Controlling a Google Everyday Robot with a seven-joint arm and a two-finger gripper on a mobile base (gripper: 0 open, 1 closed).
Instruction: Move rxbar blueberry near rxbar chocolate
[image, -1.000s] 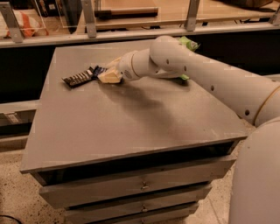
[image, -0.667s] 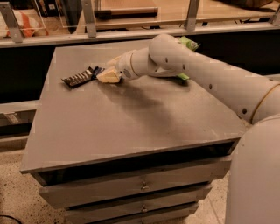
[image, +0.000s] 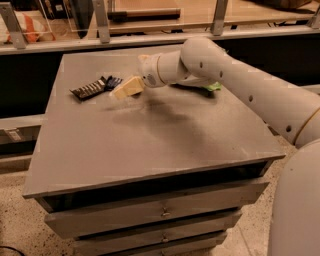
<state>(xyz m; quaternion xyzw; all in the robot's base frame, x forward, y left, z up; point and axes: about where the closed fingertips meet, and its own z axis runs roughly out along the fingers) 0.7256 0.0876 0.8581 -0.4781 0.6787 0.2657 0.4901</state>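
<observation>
The rxbar chocolate (image: 88, 90), a black-brown bar with pale lettering, lies flat at the table's far left. The rxbar blueberry (image: 113, 81), a navy-blue bar, lies right against its right end. My gripper (image: 126, 88), cream-coloured, sits low over the table just right of the blueberry bar and points left at it. The gripper's tip hides the near edge of the blue bar. I cannot see whether the gripper touches the bar.
The bars lie on a grey table top (image: 150, 145) with drawers (image: 160, 212) below the front edge. A green packet (image: 215, 86) lies behind my arm at the right. A railing and shelf (image: 150, 37) run along the back.
My gripper has opened wider and stays beside the two bars. The bars lie where they were.
</observation>
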